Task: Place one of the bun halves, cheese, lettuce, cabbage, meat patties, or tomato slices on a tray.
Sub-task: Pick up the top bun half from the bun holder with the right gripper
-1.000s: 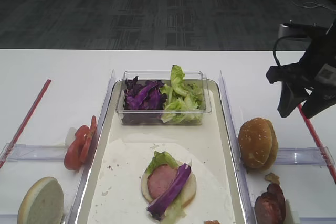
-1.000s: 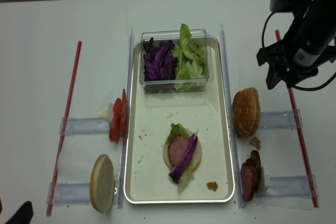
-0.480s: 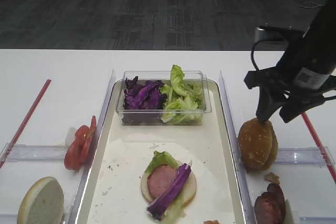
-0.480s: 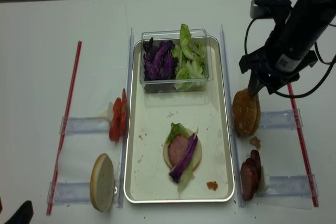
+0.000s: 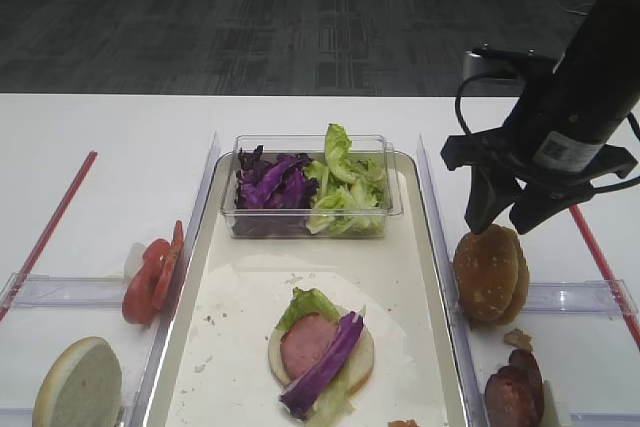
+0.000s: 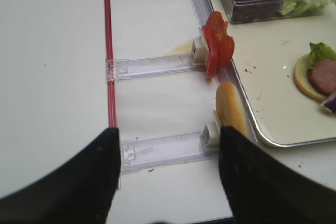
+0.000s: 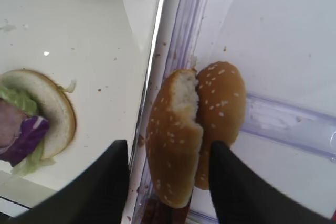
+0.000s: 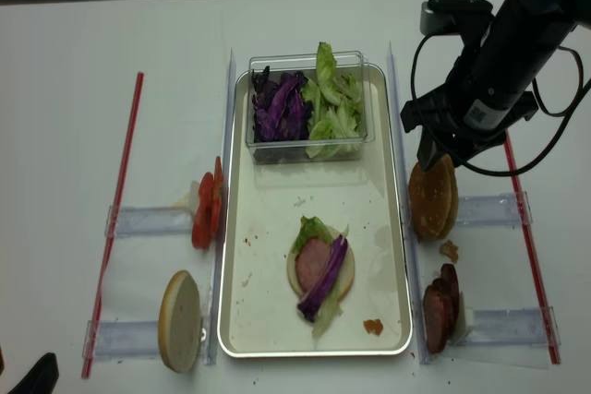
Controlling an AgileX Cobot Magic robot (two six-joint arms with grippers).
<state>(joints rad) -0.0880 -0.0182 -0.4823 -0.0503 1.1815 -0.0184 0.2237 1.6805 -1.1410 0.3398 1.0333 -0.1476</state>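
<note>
Nearest my vantage, on the white tabletop point(image 5: 110, 147), a pale-faced bun half point(image 5: 78, 384) stands on edge at left, with the tomato slices point(image 5: 152, 272) stacked on edge just beyond it. At right the dark meat patties point(image 5: 512, 392) lean on a clear side tray point(image 5: 585, 297).

On the cream tray point(image 8: 238, 219), a bottom bun point(image 5: 320, 350) sits directly on the bare surface carrying a pink patty, a lettuce leaf and a purple cabbage strip.

Just outside the tray's right rim, two sesame-topped bun halves point(image 7: 195, 129) stand on edge, leaning against each other.

Right end effector point(image 7: 167, 182): spread wide, one finger on each side of the nearer sesame bun. I see no contact with the bun from the wrist view.

Left end effector point(image 6: 167, 182): spread, high over bare tabletop near the pale bun half, holding nothing.

Farther back in the tray, a clear plastic box point(image 5: 310, 187) holds cabbage point(image 5: 272, 182) on the left and lettuce point(image 5: 345, 182) on the right. A red strip point(image 5: 50, 227) lies at far left.
</note>
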